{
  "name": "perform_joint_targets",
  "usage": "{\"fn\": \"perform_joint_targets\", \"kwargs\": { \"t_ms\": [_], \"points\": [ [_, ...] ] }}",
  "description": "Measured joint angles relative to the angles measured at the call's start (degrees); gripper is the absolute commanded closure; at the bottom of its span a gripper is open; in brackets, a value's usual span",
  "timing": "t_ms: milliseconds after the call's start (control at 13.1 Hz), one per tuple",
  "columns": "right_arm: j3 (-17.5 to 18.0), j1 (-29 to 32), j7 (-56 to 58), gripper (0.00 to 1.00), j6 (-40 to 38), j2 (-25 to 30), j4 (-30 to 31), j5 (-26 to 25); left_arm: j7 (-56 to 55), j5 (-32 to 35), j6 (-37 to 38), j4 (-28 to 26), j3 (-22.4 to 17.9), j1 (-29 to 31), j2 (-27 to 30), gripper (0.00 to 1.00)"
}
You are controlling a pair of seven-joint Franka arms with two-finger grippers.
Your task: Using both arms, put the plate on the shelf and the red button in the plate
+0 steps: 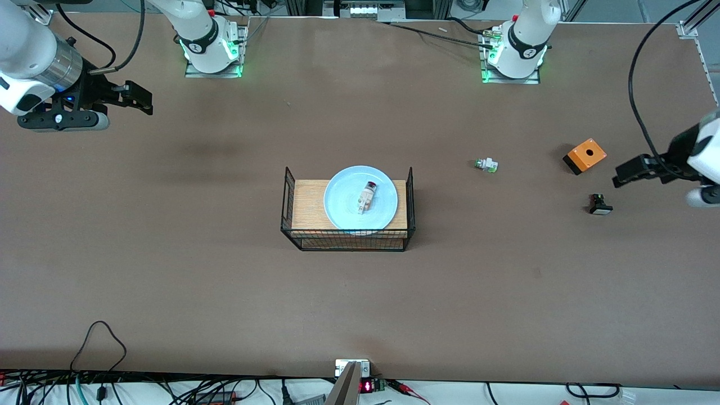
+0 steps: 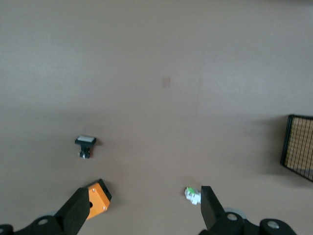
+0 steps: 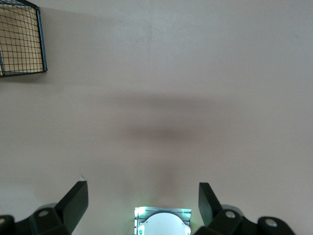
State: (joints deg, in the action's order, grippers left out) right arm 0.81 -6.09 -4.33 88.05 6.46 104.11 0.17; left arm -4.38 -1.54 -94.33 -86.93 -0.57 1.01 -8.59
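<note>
Brown worktop (image 1: 169, 270) looks done: red button (image 1: 367, 196) lying loose on the plate (image 1: 343, 211) could roll, left pincer (image 1: 624, 173) and right pincer (image 1: 140, 98) both wide, holding nothing.

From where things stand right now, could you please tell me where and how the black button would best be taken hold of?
The black button lies on its side on the bare table, white face toward the front camera. Probably best: come straight down from above and close the fingers across its narrow black body, just past the wider face. The open left gripper hangs nearest, with the orange box clear of the approach.
</note>
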Motion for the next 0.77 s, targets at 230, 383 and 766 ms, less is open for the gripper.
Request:
{"fn": "perform_joint_targets", "kwargs": {
  "t_ms": [230, 383, 766],
  "points": [
    [0.0, 0.0, 0.0, 0.00, -0.7, -1.5, -2.2, 0.0, 0.0, 0.0, 0.7, -0.4, -0.2, 0.0, 1.5, 0.00],
    [0.1, 0.0, 0.0, 0.00, -1.5, -1.6, -2.3, 0.0, 0.0, 0.0, 0.7, -0.4, -0.4, 0.0, 1.7, 0.00],
    [0.1, 0.0, 0.0, 0.00, -1.5, -1.7, -2.4, 0.0, 0.4, 0.0, 0.7, -0.3, -0.5, 0.0, 1.9, 0.00]
  ]
}}
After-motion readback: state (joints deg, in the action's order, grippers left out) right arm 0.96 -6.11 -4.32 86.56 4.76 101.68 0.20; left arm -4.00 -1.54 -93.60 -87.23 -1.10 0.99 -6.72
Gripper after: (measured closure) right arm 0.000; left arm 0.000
